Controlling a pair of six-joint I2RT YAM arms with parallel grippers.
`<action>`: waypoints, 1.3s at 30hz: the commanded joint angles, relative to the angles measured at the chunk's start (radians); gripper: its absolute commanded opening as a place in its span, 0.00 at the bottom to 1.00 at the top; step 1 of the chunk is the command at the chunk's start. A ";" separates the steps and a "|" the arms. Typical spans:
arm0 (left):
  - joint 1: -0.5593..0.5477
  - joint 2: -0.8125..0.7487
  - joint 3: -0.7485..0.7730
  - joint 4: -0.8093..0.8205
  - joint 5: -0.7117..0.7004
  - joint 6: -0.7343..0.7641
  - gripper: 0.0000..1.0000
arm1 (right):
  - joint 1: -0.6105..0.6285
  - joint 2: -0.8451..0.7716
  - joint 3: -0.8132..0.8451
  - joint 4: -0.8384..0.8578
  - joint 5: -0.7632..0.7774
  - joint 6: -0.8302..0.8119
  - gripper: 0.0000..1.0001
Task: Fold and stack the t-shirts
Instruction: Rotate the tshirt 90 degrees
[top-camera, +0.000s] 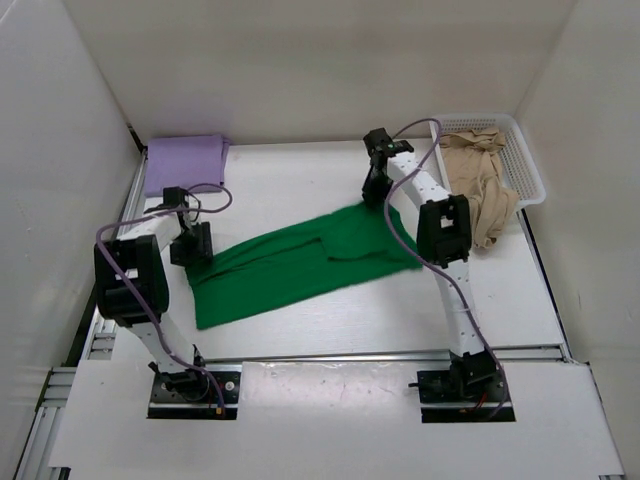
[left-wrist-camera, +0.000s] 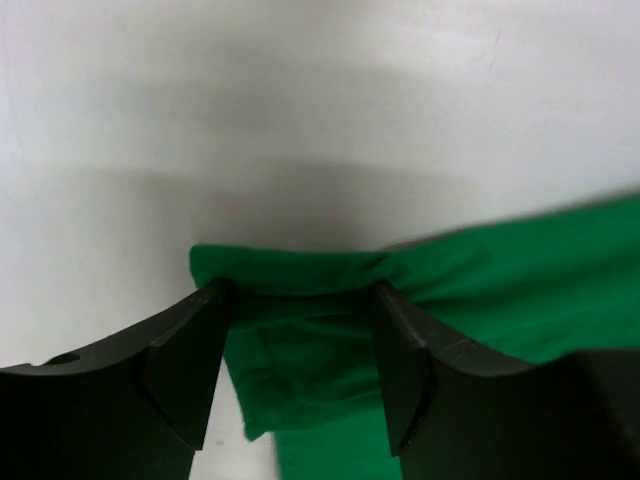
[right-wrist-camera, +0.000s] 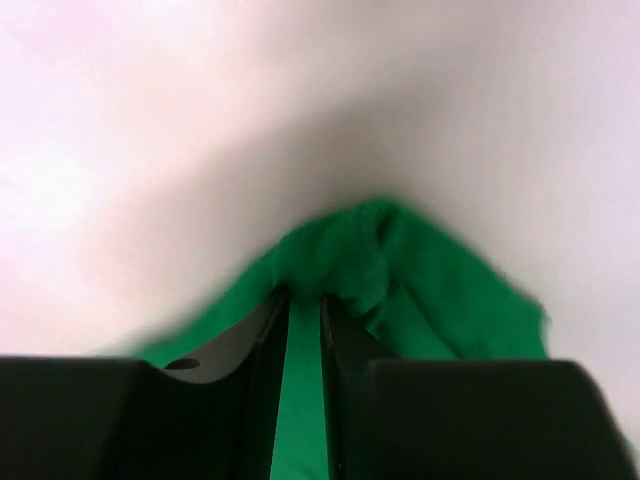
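Observation:
The bright green t-shirt (top-camera: 300, 265) lies spread slantwise across the middle of the table. My left gripper (top-camera: 190, 246) is at its left corner. In the left wrist view the left gripper (left-wrist-camera: 300, 296) is open, with the jaws wide apart and the green shirt's corner (left-wrist-camera: 300, 340) lying between them. My right gripper (top-camera: 375, 187) is at the shirt's far right edge. In the right wrist view the right gripper (right-wrist-camera: 304, 300) is shut on a bunched fold of the green shirt (right-wrist-camera: 400, 270). The lavender t-shirt (top-camera: 185, 160) lies folded at the back left. The tan t-shirt (top-camera: 482, 190) hangs crumpled out of the basket.
A white mesh basket (top-camera: 528, 165) stands at the back right and holds the tan shirt. White walls enclose the table on the left, back and right. The arm bases (top-camera: 190, 385) sit at the near edge.

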 joint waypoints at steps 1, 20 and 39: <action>0.025 -0.088 -0.055 -0.053 0.063 0.001 0.70 | -0.029 0.240 0.437 -0.037 -0.028 0.019 0.23; 0.047 -0.153 0.103 -0.194 0.200 0.001 1.00 | -0.052 -0.579 -0.596 0.368 0.033 0.179 0.44; 0.165 -0.254 0.077 -0.214 0.200 0.001 1.00 | -0.071 -0.274 -0.625 0.319 0.055 0.510 0.41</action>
